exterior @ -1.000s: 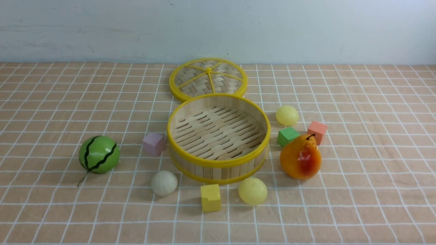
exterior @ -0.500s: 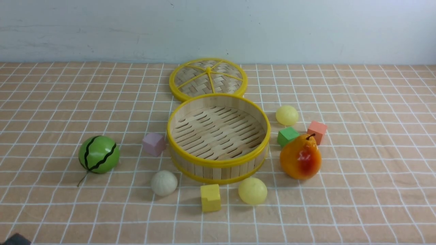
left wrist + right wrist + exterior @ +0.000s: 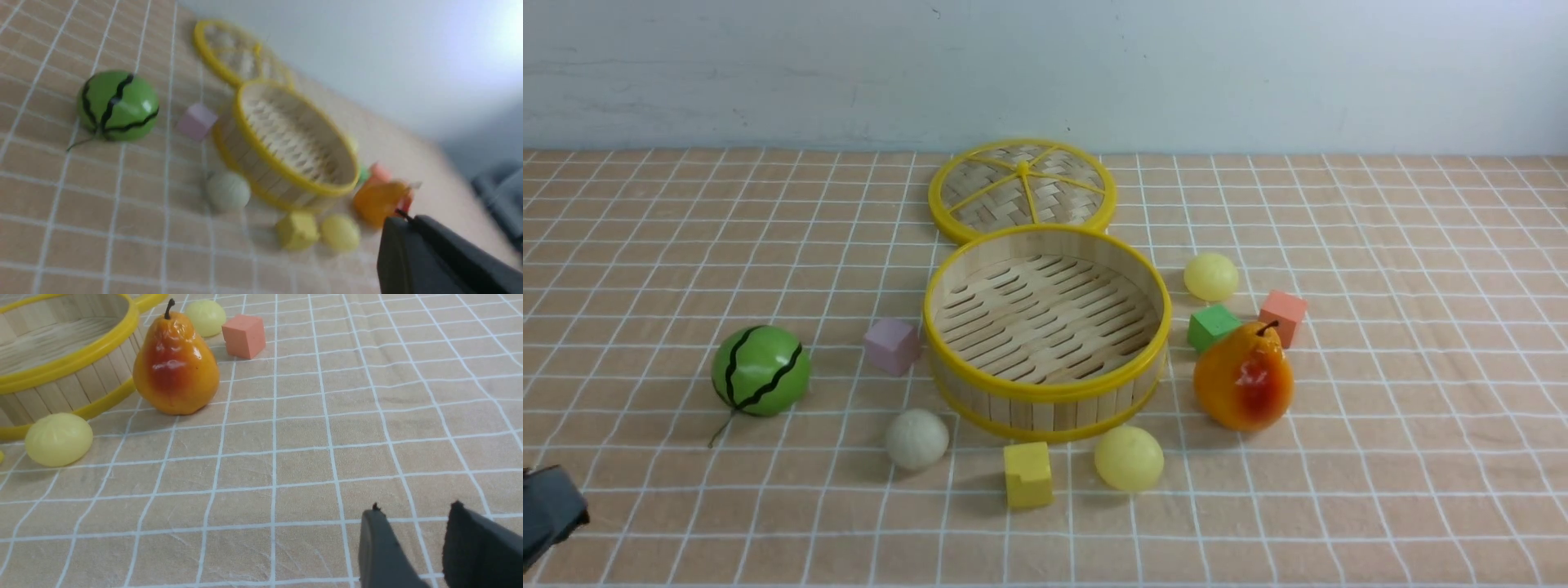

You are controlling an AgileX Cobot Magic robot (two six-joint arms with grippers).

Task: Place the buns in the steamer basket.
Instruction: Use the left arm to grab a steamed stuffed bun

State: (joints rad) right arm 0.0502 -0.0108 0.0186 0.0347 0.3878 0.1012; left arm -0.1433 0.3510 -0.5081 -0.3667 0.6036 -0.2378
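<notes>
Only a dark corner of the left gripper point(image 3: 547, 508) pokes in at the near left edge, and its wrist view is smeared and shows just 1 finger, so I cannot tell how its jaws stand. The right gripper point(image 3: 414, 506) is cut off too, its 2 fingers parted over bare cloth with nothing between them. All 3 lie outside the steamer basket point(image 3: 1045, 392) on a peach cloth point(image 3: 1405, 457) ruled in white squares below a pale wall point(image 3: 1258, 73): the off-white bun point(image 3: 916, 439) near its front left, the near yellow bun point(image 3: 1129, 458) just in front, the far yellow bun point(image 3: 1211, 277) beside its right.
</notes>
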